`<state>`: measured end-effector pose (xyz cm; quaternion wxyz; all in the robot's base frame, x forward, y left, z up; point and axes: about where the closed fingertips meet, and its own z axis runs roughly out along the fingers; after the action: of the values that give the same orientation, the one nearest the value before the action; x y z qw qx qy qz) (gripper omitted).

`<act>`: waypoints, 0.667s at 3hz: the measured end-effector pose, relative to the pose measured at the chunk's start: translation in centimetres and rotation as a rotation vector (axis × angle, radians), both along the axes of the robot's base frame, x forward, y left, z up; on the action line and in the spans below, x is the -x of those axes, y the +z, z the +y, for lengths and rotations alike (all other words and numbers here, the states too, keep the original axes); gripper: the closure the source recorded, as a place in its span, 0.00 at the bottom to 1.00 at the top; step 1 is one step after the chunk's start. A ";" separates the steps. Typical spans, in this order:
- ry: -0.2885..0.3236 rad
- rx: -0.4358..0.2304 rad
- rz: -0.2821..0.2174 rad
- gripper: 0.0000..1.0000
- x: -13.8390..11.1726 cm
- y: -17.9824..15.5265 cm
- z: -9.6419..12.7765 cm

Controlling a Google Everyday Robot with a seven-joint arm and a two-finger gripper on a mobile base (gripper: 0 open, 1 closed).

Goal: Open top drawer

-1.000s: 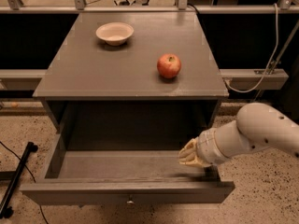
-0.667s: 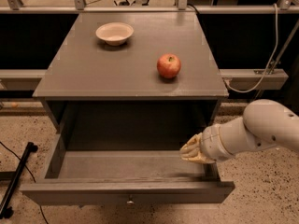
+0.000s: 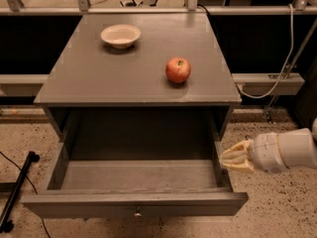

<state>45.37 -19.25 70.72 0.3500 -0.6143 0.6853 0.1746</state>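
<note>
The top drawer [image 3: 133, 202] is a wide grey wooden box pulled far out of the grey cabinet; its inside is bare. A small round metal knob [image 3: 137, 213] sits on the middle of its flat front. My gripper [image 3: 229, 158], cream-coloured on a white arm, is at the drawer's right side, just outside its right wall and pointing left. It holds nothing that I can see.
A red apple [image 3: 178, 70] and a cream bowl [image 3: 120, 35] sit on the cabinet top [image 3: 99, 78]. A black pole with a foot [image 3: 17, 192] lies on the speckled floor at left. A white cable [image 3: 277, 68] hangs at right.
My gripper has moved right, from over the drawer's inner right corner to outside its right wall. The drawer has not visibly moved.
</note>
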 end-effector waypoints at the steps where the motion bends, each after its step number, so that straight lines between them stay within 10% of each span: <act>1: 0.001 -0.006 0.003 0.61 0.0 0.0 0.0; 2: 0.005 -0.006 0.004 0.36 0.0 -0.1 0.2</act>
<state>45.33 -19.00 70.66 0.3500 -0.6149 0.6838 0.1786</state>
